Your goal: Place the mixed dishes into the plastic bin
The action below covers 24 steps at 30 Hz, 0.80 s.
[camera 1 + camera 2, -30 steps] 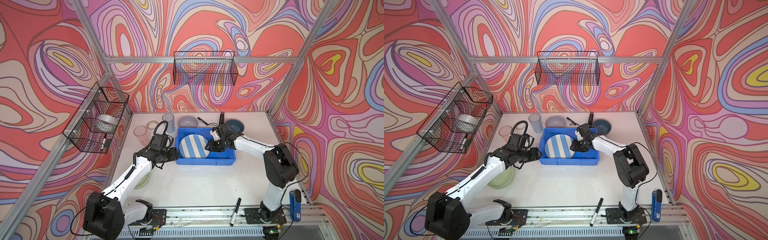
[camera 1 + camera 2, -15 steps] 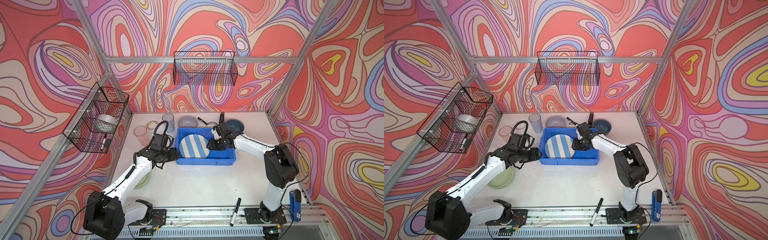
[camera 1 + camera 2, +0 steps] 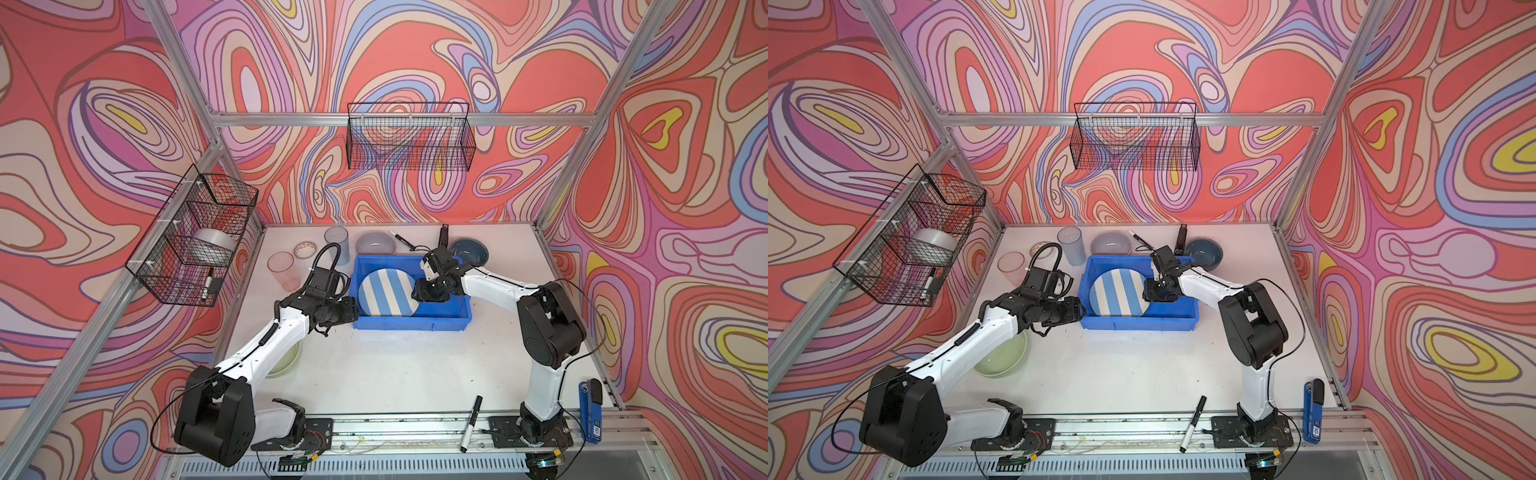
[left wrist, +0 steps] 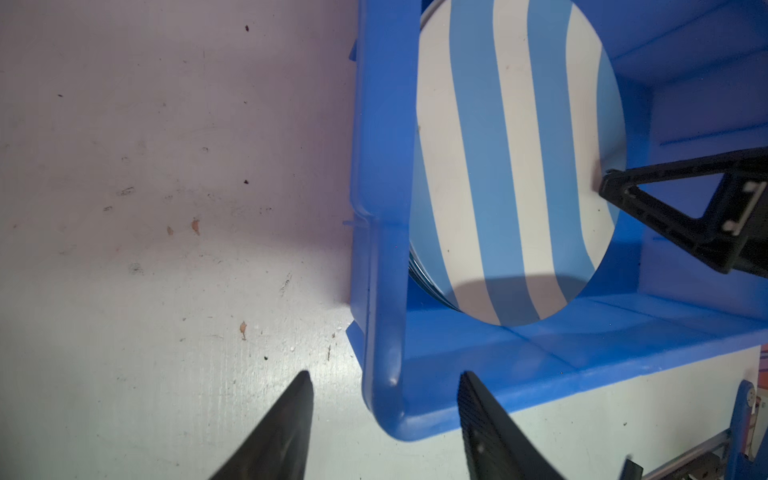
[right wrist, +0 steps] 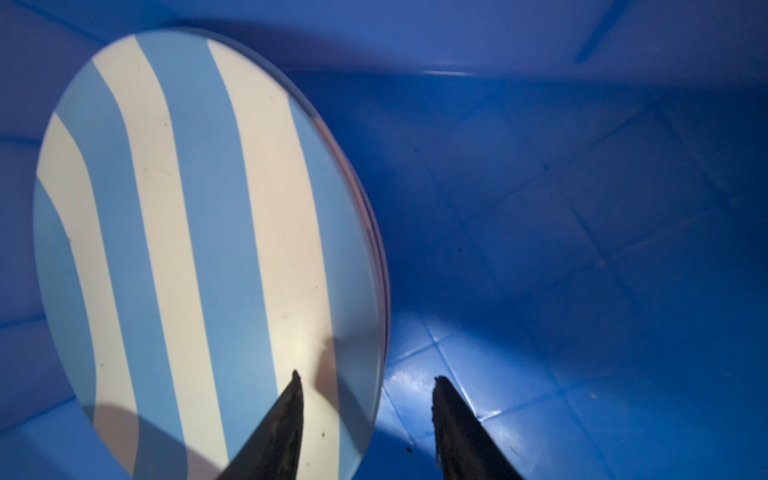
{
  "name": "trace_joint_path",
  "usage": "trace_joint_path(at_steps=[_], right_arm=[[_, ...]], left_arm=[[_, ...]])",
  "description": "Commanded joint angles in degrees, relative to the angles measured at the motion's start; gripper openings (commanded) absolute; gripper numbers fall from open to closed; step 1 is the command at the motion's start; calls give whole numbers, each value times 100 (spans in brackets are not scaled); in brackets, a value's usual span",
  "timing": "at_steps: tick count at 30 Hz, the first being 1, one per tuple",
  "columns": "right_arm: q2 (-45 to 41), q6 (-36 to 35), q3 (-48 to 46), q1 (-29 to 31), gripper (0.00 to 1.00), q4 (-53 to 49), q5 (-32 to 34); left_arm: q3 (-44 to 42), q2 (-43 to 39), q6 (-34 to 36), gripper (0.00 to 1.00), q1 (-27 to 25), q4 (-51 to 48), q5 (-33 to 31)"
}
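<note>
Though a blue-striped round plate (image 3: 388, 293) lies in the blue plastic bin (image 3: 411, 323), left gripper (image 4: 384, 374) and right gripper (image 5: 365, 378) gape empty, far bowls (image 3: 376, 243) and tumblers (image 3: 336, 240) outside.

Both top views are bright and evenly lit from overhead; I find the white table (image 3: 395, 365) sharp, with only soft, short shadows beneath my arms (image 3: 266, 345). In my left wrist view the table washes out pale, and a rounded shadow crosses the striped plate (image 4: 511, 166). My right wrist view is dim inside the plastic bin (image 5: 582, 208); one glossy highlight marks its floor, and the far walls fade into dark blue.
</note>
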Motion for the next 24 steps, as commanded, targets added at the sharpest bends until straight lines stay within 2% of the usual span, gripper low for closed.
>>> trace_joint_path(at_steps=[1,19,22,24], right_arm=[[127,-91,237,104,52,-18,-154],[294,-54,345,265,52,99,-555],[279,-51,346,274,52,41,-456],[223,-85,335,274,53,-37,-282]], left_arm=[[151,118,82,58,35,107,147],[151,250,232,54,24,97,636],[175,244,228,54,25,51,668],[224,197,140,54,26,-131,467]])
